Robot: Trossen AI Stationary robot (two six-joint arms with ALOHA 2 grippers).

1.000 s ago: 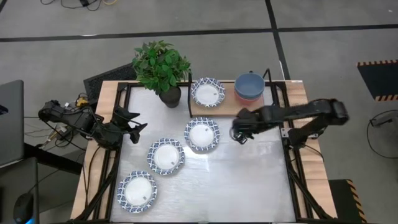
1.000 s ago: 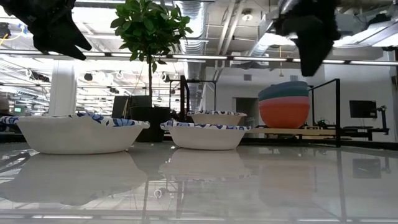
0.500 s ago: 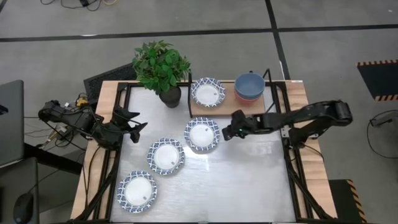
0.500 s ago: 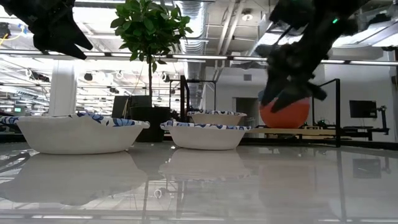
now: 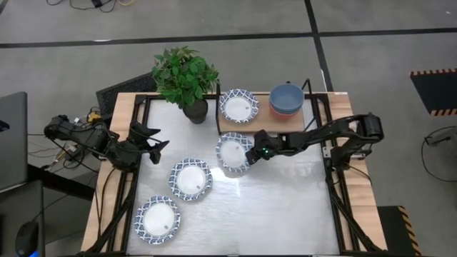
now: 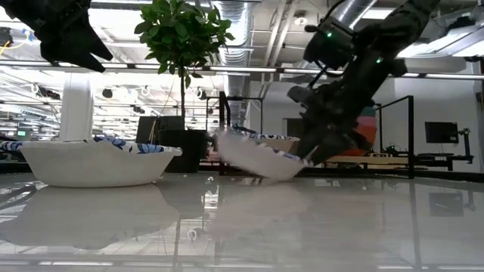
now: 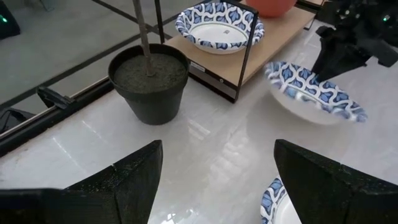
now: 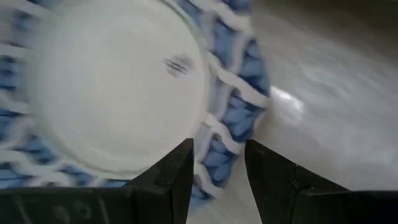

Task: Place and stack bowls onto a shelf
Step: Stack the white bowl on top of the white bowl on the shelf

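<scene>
Across the shiny bench, the right claw has advanced from beside the shelf and reached the rim of the nearest patterned bowl, tilting it; the left claw waits apart.

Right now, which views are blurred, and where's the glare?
Right wrist view: motion blur smears the tilted bowl. Low view: that tilted bowl is blurred too, and the tabletop mirrors the room. High view: a bright glare patch beside the right end effector.

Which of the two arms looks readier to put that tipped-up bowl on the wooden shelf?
The right. Its hand is already at the rim of the tilted bowl, just beside the shelf. The left hand hangs open at the table's far left edge.
</scene>
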